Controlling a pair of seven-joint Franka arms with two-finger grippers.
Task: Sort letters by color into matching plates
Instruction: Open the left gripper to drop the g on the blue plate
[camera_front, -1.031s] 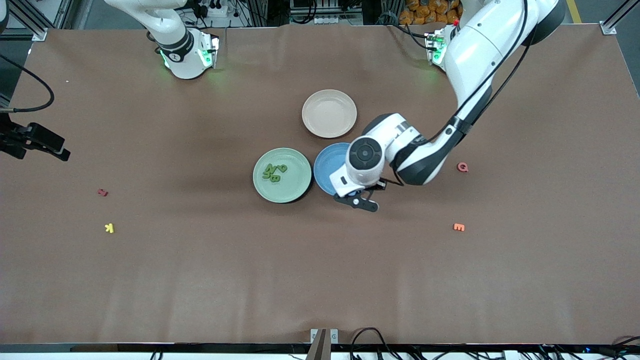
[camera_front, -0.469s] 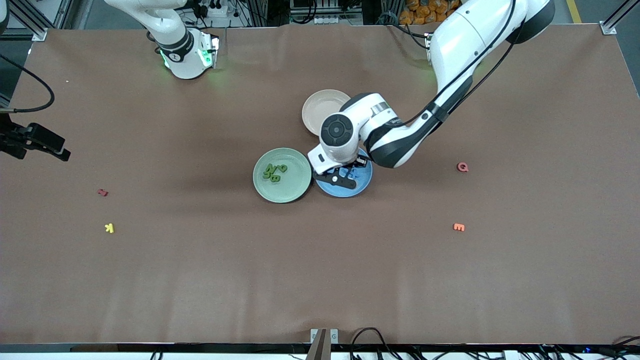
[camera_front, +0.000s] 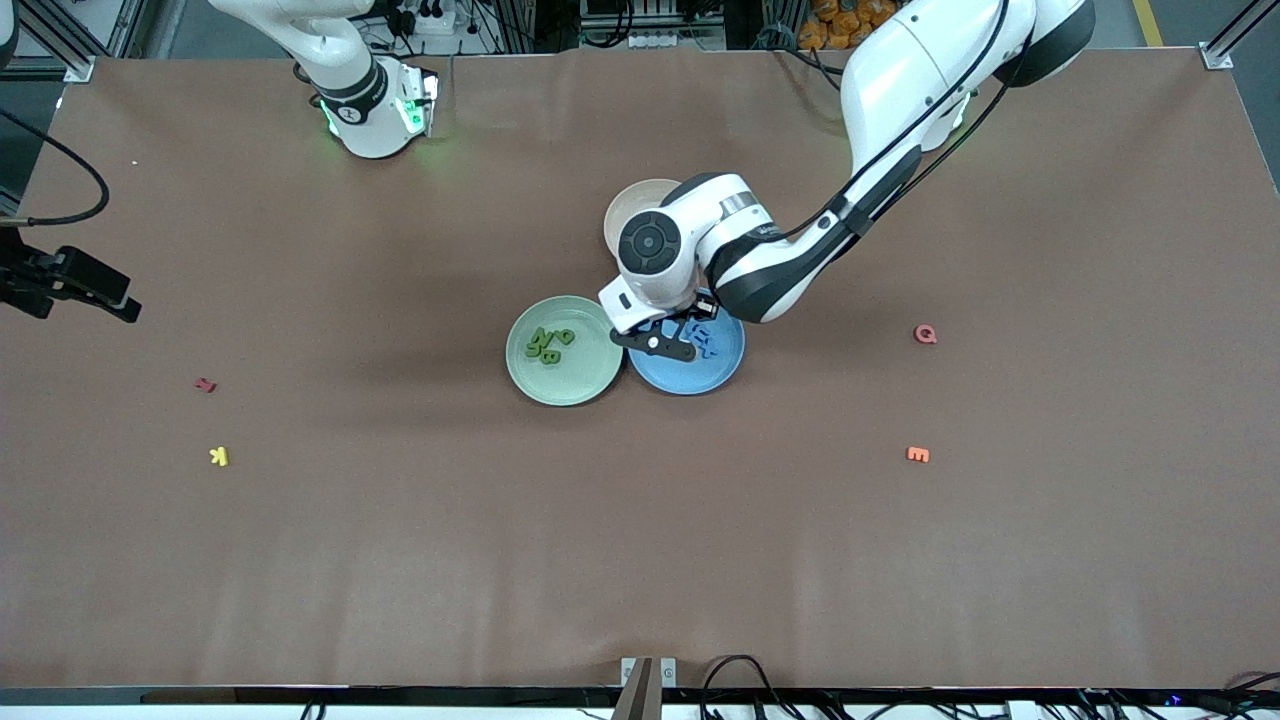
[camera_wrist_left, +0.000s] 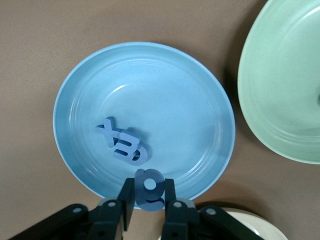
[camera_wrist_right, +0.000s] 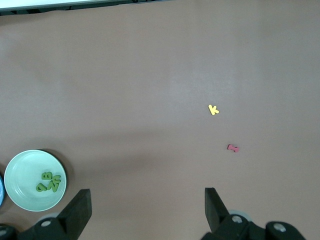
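Since a second ago the left arm has swung in from the bare table at the blue plate's near edge, toward the left arm's end, and now the left gripper (camera_front: 668, 345) hangs over the round shallow blue plate (camera_front: 722, 370), its fingers (camera_wrist_left: 125, 202) clenched on a small flat blue foam letter (camera_wrist_left: 149, 189) held just above the plate's rim. Other blue foam letters (camera_wrist_left: 121, 144) already lie overlapping in the bowl of that plate, and the green foam letters (camera_front: 549, 343) lie piled in the round pale green plate (camera_front: 580, 385), which touches the blue one on the side toward the right arm's end. The held letter sits over the rim rather than the middle, so I judge a release here could let it catch the lip and slide onto the table, or tip toward the smaller beige-pink plate (camera_front: 622, 212) just beside it. Foam may also cling to a pad and drop late. The right gripper (camera_wrist_right: 145, 210) waits spread wide and empty, high over the right arm's end of the table, with the yellow letter (camera_front: 218, 456) and small red letter (camera_front: 205, 384) under its view.
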